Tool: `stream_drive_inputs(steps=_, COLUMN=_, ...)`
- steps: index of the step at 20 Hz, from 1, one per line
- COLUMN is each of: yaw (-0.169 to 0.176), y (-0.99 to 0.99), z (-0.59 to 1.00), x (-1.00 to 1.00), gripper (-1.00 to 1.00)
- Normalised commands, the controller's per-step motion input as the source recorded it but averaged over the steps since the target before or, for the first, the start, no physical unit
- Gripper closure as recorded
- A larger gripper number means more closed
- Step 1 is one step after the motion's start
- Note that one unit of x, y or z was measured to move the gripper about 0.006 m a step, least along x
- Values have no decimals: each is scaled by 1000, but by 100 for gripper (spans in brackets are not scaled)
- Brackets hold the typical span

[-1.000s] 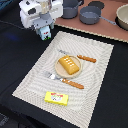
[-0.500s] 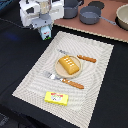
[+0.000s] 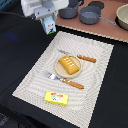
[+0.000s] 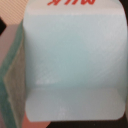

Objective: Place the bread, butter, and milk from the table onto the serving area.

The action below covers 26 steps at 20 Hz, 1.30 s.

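My gripper [image 3: 48,20] is shut on the milk [image 3: 49,26], a small white carton with green and red print. It holds the carton just off the far corner of the serving area [image 3: 35,80], a beige striped placemat, on the exterior view's left. The wrist view is filled by the carton's pale blue side [image 4: 75,65], with red print at one edge. The bread [image 3: 69,65], an orange-brown dotted slab, lies on a pale plate [image 3: 58,71] in the middle of the mat. The butter [image 3: 56,98], a flat yellow box, lies on the mat's near part.
Two orange-handled pieces of cutlery flank the plate on the mat, one on the far side [image 3: 82,58] and one on the near side [image 3: 67,81]. A brownish-pink board [image 3: 107,30] with dark pots [image 3: 91,15] stands behind the mat. The table [image 3: 15,50] is dark.
My gripper has moved a little toward the exterior view's right with the milk carton in it. The bread, butter and cutlery have not moved.
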Motion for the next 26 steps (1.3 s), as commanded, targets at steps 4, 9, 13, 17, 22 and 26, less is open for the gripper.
stream_drive_inputs(steps=4, yaw=-2, y=21, z=938, x=1000, gripper=100)
stream_drive_inputs(steps=9, yaw=0, y=1, z=849, x=1000, gripper=100)
stream_drive_inputs(steps=13, yaw=-1, y=1, z=694, x=1000, gripper=100)
stream_drive_inputs(steps=17, yaw=-2, y=-9, z=226, x=1000, gripper=100)
stream_drive_inputs(steps=22, yaw=-18, y=-98, z=-175, x=1000, gripper=100)
stream_drive_inputs(steps=26, yaw=-4, y=-41, z=-420, x=826, gripper=100)
